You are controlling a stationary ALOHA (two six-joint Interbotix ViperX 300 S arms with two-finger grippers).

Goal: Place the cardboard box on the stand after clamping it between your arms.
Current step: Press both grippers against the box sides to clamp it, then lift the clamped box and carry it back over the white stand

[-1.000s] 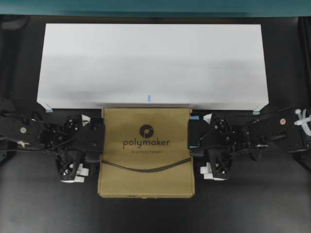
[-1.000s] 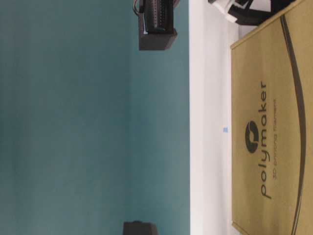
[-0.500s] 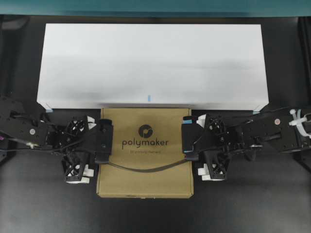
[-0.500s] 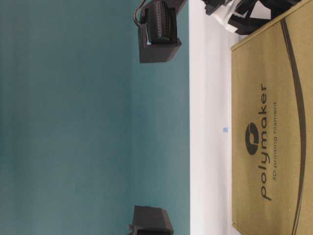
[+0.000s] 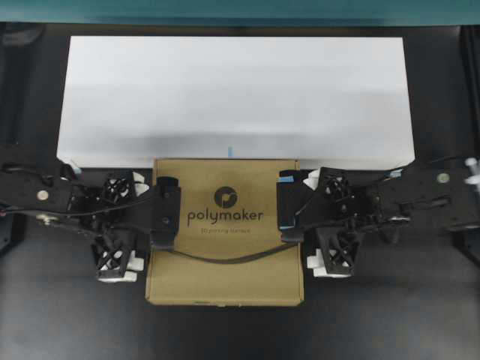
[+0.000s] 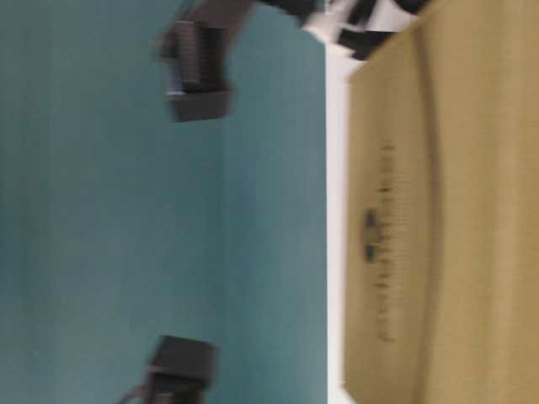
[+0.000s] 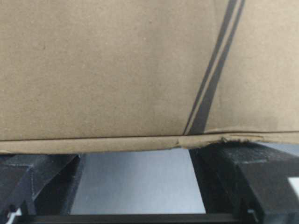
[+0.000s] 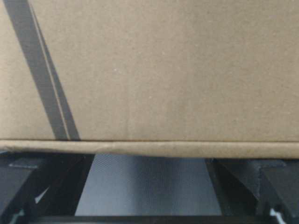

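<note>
The brown cardboard box [image 5: 225, 247] with its polymaker logo is squeezed between my two black arms, and its far edge lines up with the front edge of the white stand [image 5: 232, 97]. My left gripper [image 5: 150, 223] presses on the box's left side and my right gripper [image 5: 304, 223] on its right side. Both are open, jaws spread wide. In the left wrist view the box [image 7: 117, 65] lies across the left gripper [image 7: 138, 153]. The right wrist view shows the box [image 8: 163, 70] the same way across the right gripper [image 8: 149, 158]. In the table-level view the box [image 6: 446, 210] is blurred.
The black tabletop [image 5: 225, 330] surrounds the stand and box. A teal wall [image 5: 240, 11] runs behind the stand. A small blue mark [image 5: 229, 151] sits at the middle of the stand's front edge. Each arm's black block [image 5: 166, 217] overhangs the box top.
Both arms have closed in against the box sides. The box has come up off the table: it looks larger from overhead and moves and blurs in the table-level view.
</note>
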